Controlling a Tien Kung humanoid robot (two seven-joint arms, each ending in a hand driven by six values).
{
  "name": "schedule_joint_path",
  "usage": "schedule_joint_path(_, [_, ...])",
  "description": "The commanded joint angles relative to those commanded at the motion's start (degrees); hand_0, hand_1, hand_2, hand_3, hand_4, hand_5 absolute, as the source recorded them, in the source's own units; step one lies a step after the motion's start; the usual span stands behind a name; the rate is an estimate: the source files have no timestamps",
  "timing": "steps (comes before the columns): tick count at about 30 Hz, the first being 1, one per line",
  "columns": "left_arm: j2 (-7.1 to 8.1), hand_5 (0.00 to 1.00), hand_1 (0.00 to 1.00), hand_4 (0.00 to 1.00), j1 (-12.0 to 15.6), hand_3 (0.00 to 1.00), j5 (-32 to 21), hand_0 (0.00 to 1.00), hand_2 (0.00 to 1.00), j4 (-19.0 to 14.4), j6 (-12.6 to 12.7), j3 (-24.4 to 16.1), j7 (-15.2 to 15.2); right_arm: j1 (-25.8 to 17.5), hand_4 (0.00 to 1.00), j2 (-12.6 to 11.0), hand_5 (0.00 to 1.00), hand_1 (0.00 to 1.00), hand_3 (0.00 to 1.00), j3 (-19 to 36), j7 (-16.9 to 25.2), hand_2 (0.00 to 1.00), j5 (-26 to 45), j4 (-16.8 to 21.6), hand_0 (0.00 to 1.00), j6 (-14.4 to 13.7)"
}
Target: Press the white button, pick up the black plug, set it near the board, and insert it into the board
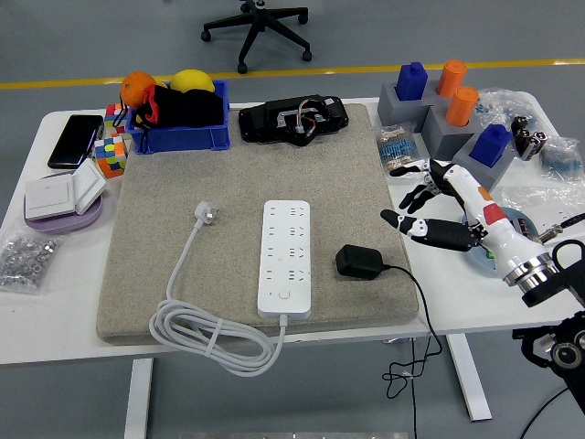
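Observation:
A white power strip (285,259) lies lengthwise in the middle of the grey felt mat (183,247), its white button (284,295) near the front end. Its white cable (212,334) coils at the mat's front left, ending in a white plug (207,214). The black plug (359,262) lies on the mat just right of the strip, its thin black cord trailing off the table's front edge. My right hand (419,203) hovers at the mat's right edge, right of and slightly beyond the black plug, fingers spread and holding nothing. The left arm is out of view.
A blue bin (180,137) with fruit and a black device (294,120) stand at the mat's far edge. Grey blocks with blue and orange pegs (448,114) sit far right. Cubes, a phone (75,140), wall switches (64,195) and a bag of screws (23,259) lie left.

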Motion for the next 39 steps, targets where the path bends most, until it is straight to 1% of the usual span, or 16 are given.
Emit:
schedule_joint_path(2, [-0.01,0.276,0.496,0.568,0.01,0.575,-0.06,0.468,0.505,0.0,0.02,-0.02,-0.02,0.49,0.884,-0.24,0.417,0.058,0.653,-1.7,-1.04,0.143,0.38,0.12,0.055,0.66])
schedule_joint_path(3, [-0.02,0.275,0.496,0.568,0.01,0.575,-0.09,0.468,0.504,0.0,0.04,-0.07,-0.03,0.89,0.754,-0.41,0.302,0.002,0.652,-3.03,-2.06,0.087,0.58,0.17,0.002,1.47])
schedule_joint_path(5, [-0.03,0.275,0.496,0.568,0.06,0.575,-0.25,0.468,0.504,0.0,0.08,-0.09,-0.07,1.75,0.754,-0.63,0.302,0.002,0.652,-5.53,-3.79,0.087,1.31,-0.05,0.002,2.55])
schedule_joint_path(8, [0.0,0.275,0.496,0.568,0.21,0.575,-0.45,0.468,0.504,0.0,0.14,-0.23,-0.12,3.55,0.754,-0.59,0.302,0.002,0.652,-9.63,-5.93,0.087,1.4,-1.16,0.002,3.03])
schedule_joint_path(9, [0.0,0.279,0.497,0.569,0.25,0.575,-0.45,0.466,0.505,0.0,0.15,-0.32,-0.12,4.3,0.444,-0.48,0.164,0.002,0.632,-11.36,-6.43,0.082,1.38,-1.69,0.002,3.02])
schedule_joint_path(14, [0.1,0.279,0.497,0.569,0.11,0.575,-0.35,0.466,0.505,0.0,0.15,-0.3,-0.14,7.79,0.444,0.47,0.164,0.002,0.632,-17.11,-7.82,0.082,0.44,-4.44,0.002,2.68])
schedule_joint_path(15, [0.13,0.28,0.496,0.57,0.09,0.575,-0.26,0.466,0.504,0.0,0.15,-0.35,-0.15,8.44,0.348,0.61,0.002,0.002,0.629,-18.05,-8.01,0.083,0.1,-4.98,0.002,2.52])
schedule_joint_path(23, [0.19,0.278,0.496,0.57,0.17,0.575,-0.72,0.467,0.504,0.0,0.26,-0.43,-0.22,11.33,0.344,1.27,0.002,0.002,0.632,-23.46,-8.98,0.085,-2.01,-8.63,0.002,1.57])
schedule_joint_path(27, [0.24,0.278,0.496,0.57,0.2,0.575,-0.55,0.467,0.504,0.0,0.23,-0.54,-0.16,12.47,0.344,1.66,0.002,0.002,0.632,-25.59,-9.29,0.085,-2.9,-11.54,0.002,1.18])
schedule_joint_path(28, [0.25,0.278,0.496,0.569,0.2,0.575,-0.48,0.467,0.504,0.0,0.22,-0.55,-0.15,12.69,0.342,1.72,0.002,0.002,0.62,-26.02,-9.12,0.085,-2.91,-12.19,0.002,1.0])
schedule_joint_path(33, [0.25,0.278,0.496,0.569,0.21,0.575,-0.11,0.467,0.504,0.0,0.21,-0.68,-0.1,13.91,0.342,1.94,0.002,0.002,0.62,-27.81,-7.77,0.085,-3.57,-15.4,0.002,-0.53])
schedule_joint_path(34, [0.26,0.276,0.496,0.568,0.23,0.574,-0.06,0.466,0.503,0.0,0.2,-0.7,-0.08,14.14,0.336,2.0,0.002,0.002,0.605,-28.07,-7.32,0.085,-3.71,-15.97,0.002,-0.95])
schedule_joint_path(39, [0.29,0.276,0.496,0.568,0.17,0.574,-0.24,0.466,0.503,0.0,0.21,-0.59,-0.09,14.96,0.336,2.25,0.002,0.002,0.605,-28.97,-5.43,0.085,-4.01,-17.81,0.002,-2.71])
